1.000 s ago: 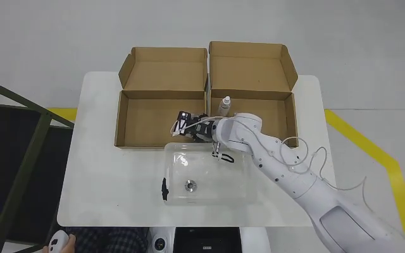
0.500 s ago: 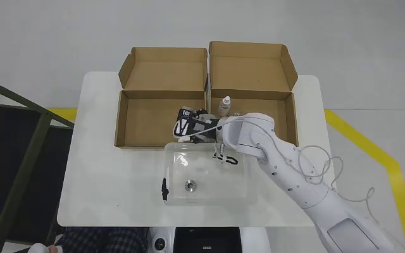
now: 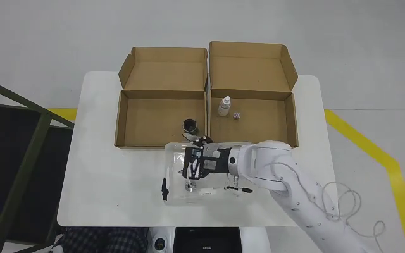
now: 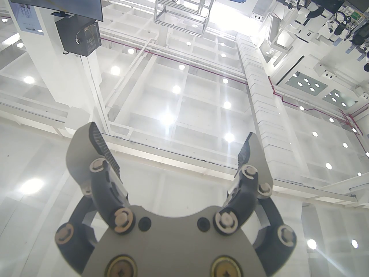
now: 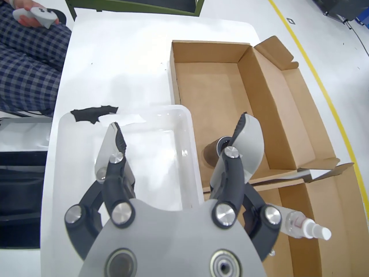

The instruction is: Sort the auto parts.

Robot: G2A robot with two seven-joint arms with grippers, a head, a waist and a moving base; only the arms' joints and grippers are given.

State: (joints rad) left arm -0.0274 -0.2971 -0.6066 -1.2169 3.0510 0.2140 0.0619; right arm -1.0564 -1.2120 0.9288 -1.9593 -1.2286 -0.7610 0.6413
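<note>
My right gripper (image 3: pixel 190 166) hangs open over the clear plastic tray (image 3: pixel 174 154), with nothing between its fingers (image 5: pixel 115 136). A small round metal part (image 3: pixel 188 186) lies in the tray right by the fingertips. A dark cylindrical part (image 3: pixel 190 125) stands in the left cardboard box (image 3: pixel 142 120), near the corner closest to the tray; the right wrist view has it (image 5: pixel 212 152) partly behind one finger. My left gripper (image 4: pixel 171 148) is open and points up at the ceiling.
The right cardboard box (image 3: pixel 272 120) holds a white spray bottle (image 3: pixel 224 105) and a small part (image 3: pixel 236 115). A black scrap (image 3: pixel 164 188) sits at the tray's left end. Both box lids stand open at the back. Bare white table (image 3: pixel 101 158) lies left of the tray.
The right gripper was shut on the dark cylinder over the left box. It has let it go there, opened, and swung back toward me over the tray.
</note>
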